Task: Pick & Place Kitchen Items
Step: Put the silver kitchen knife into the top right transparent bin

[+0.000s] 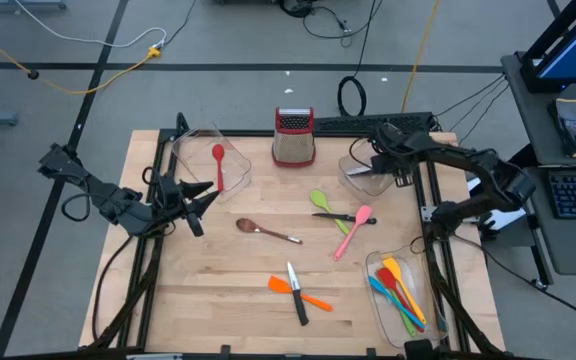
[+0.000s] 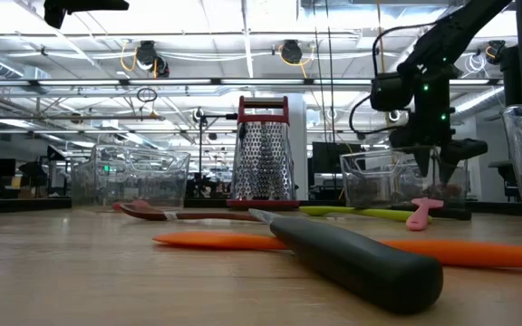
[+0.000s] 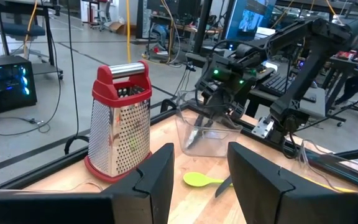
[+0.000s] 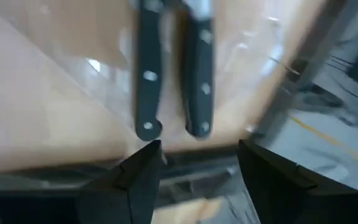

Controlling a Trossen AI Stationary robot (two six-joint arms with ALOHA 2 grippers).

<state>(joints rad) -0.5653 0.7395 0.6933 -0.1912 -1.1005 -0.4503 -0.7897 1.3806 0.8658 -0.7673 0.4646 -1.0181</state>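
Note:
My right gripper [image 1: 376, 168] hangs open over the clear bin [image 1: 360, 180] at the table's far right. Two black-handled knives [image 4: 148, 74] [image 4: 197, 74] lie side by side on the bin's floor just beyond the fingertips [image 4: 143, 163]. Nothing sits between the fingers. My left gripper [image 1: 204, 196] is raised at the table's left, open and holding nothing. On the table lie a green spoon [image 1: 322, 200], a black knife [image 1: 344, 217], a pink spatula [image 1: 354, 228], a brown spoon [image 1: 262, 230], an orange spatula [image 1: 300, 294] and another knife [image 1: 296, 290] lying across it.
A steel grater with a red top [image 1: 294, 137] stands at the far middle. A clear bin [image 1: 200, 152] at the far left holds a red spoon [image 1: 218, 162]. Another clear bin [image 1: 380, 310] at the near right holds several coloured utensils.

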